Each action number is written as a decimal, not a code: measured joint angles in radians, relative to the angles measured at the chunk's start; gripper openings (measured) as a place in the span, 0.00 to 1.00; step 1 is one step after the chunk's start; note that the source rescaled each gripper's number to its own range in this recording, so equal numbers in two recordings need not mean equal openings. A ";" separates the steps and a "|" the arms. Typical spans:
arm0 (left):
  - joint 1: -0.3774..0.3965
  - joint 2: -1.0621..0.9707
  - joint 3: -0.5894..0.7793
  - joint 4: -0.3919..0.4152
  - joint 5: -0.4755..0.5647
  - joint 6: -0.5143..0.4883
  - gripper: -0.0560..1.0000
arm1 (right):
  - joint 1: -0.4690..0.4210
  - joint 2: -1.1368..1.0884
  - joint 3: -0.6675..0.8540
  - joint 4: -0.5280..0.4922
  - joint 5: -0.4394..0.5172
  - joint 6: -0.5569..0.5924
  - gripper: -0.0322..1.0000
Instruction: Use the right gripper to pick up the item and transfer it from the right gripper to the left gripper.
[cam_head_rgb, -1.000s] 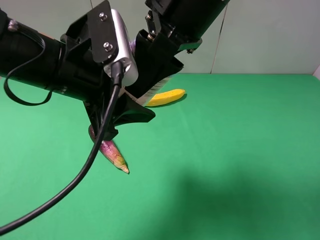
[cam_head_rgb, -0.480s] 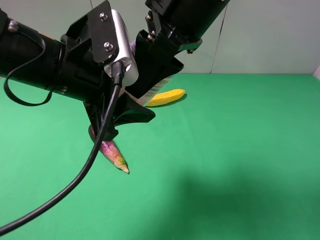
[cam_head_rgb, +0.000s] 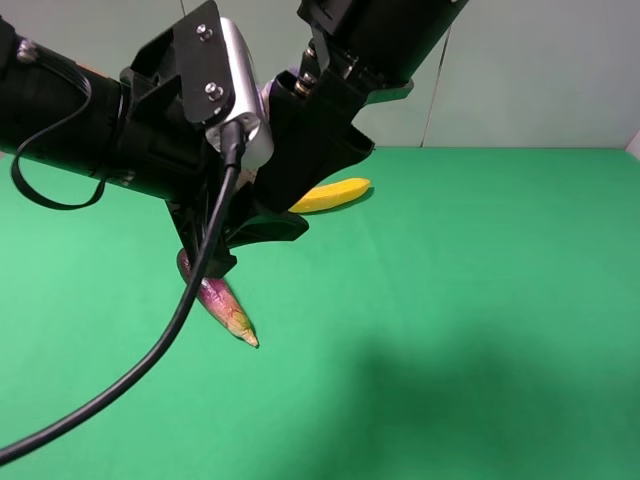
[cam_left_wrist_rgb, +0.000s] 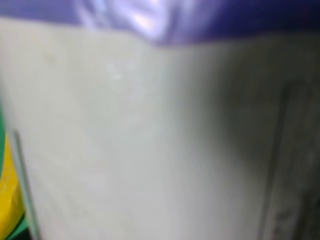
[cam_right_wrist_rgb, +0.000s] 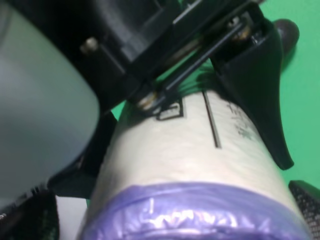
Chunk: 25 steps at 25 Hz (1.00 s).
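**Item aloft between two claws, handover nearly made**

Starting at the left of the high view: seeing the left gripper (cam_head_rgb: 255, 228) reaching in, its silver-grey wrist camera mounted on top. Passing over the eggplant (cam_head_rgb: 215, 298) lying on the green table (cam_head_rgb: 480, 300) beneath it. Finding the item (cam_right_wrist_rgb: 200, 150) up in the air where the arms are meeting, hidden there but filling the left wrist view with whitish label. Reading its long axis, in the right wrist view, as pointing away from that camera toward the left gripper, purple end nearest the lens. Seeing one left finger (cam_right_wrist_rgb: 260, 85) lying across the far part of the label; not seeing its partner, yet judging the left gripper to be clamped on the item. Moving right: finding the right gripper (cam_head_rgb: 290, 175) slanting down from above, its pads (cam_right_wrist_rgb: 306, 202) flanking the purple end with a pale gap beside one, so judging it released. Expecting the next move to be a straight retreat along that axis, away from the left gripper. Ending at the banana (cam_head_rgb: 330, 194), lying on the table beyond.
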 joint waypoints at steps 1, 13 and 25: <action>0.000 0.000 0.000 0.002 -0.001 0.000 0.06 | 0.000 0.000 0.000 -0.003 0.000 0.001 0.96; 0.000 0.003 0.000 -0.002 -0.016 -0.008 0.06 | 0.001 0.000 0.000 -0.098 -0.006 0.039 1.00; 0.000 0.003 0.000 -0.014 -0.042 -0.018 0.06 | -0.080 -0.075 0.000 -0.156 0.007 0.062 1.00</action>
